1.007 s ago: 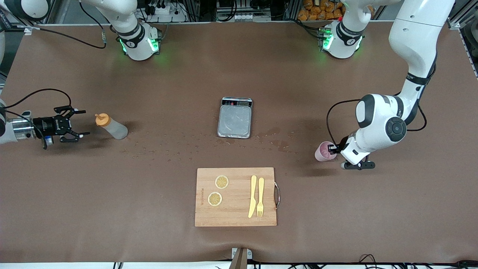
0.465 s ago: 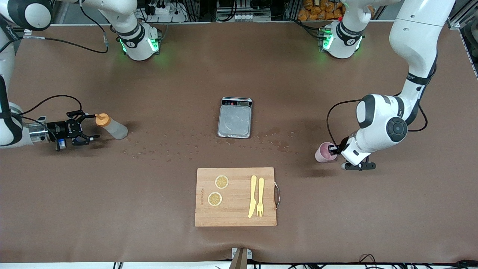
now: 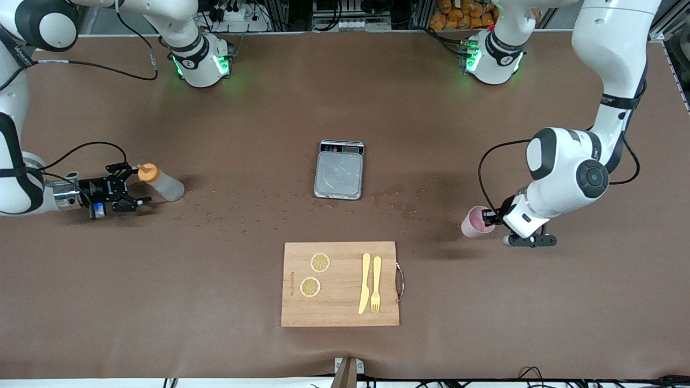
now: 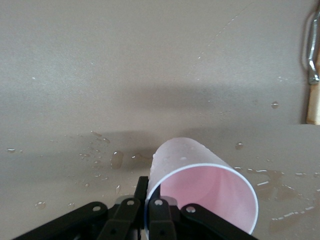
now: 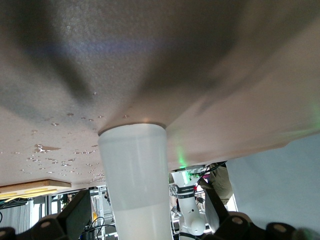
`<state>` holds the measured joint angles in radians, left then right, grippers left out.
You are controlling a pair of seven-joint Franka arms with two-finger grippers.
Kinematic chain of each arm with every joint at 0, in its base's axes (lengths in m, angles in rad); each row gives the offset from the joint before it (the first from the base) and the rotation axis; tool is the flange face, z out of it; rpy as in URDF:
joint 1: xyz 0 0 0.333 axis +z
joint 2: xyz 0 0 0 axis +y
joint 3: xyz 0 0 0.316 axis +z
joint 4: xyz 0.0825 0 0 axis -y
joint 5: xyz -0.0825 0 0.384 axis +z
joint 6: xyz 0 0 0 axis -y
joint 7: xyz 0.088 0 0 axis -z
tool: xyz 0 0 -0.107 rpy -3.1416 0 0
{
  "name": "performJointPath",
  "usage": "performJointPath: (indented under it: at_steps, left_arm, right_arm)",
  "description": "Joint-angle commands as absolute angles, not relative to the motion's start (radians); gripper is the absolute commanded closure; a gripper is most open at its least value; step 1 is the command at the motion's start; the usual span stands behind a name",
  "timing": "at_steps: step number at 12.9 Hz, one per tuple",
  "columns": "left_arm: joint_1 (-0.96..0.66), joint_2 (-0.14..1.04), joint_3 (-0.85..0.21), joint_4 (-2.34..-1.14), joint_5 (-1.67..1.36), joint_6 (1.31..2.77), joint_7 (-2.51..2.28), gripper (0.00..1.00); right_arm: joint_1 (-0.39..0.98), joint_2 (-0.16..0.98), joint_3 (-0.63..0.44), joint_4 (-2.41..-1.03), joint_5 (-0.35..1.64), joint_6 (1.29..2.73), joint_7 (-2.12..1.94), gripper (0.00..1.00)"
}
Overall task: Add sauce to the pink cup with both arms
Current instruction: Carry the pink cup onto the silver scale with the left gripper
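Two arms are working at opposite ends of a brown table. The left gripper is clenching its fingers on the rim of the pink cup, one finger inside the wall and one outside, as the left wrist view shows; the cup is tilting, its mouth turned toward the gripper, well in from the table edge at the left arm's end. Whether the cup is touching the table cannot be told.

The right gripper is lying level near the table edge at the right arm's end, its jaws spread wide on either side of the orange-capped top of the sauce; no finger is touching the bottle yet.

At the table's middle a grey scale is standing, with water droplets scattered just nearer the front camera. A wooden cutting board is lying toward the front edge, carrying two lemon slices, a yellow knife and a yellow fork.
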<state>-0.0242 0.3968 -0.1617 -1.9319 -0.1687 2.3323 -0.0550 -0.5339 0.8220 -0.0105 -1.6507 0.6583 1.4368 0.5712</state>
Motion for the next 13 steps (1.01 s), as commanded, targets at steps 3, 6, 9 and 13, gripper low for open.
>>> performJointPath:
  at_steps: [3, 6, 9, 13]
  left_arm:
    - [-0.021, 0.345, -0.161, -1.925, -0.149, 2.29, -0.073, 1.0]
    - [-0.035, 0.316, -0.166, -1.913, -0.149, 2.244, -0.153, 1.0]
    - [-0.063, 0.302, -0.193, -1.911, -0.149, 2.238, -0.267, 1.0]
    - [-0.066, 0.302, -0.287, -1.914, -0.149, 2.237, -0.452, 1.0]
  right_arm:
    - [-0.535, 0.839, -0.005, -1.704, 0.729, 1.437, 0.506, 0.0]
    - [-0.528, 0.839, -0.005, -1.723, 0.756, 1.437, 0.5, 0.0]
    - [-0.514, 0.839, -0.005, -1.733, 0.758, 1.437, 0.5, 0.0]
    - [-0.508, 0.838, -0.005, -1.74, 0.758, 1.436, 0.5, 0.06]
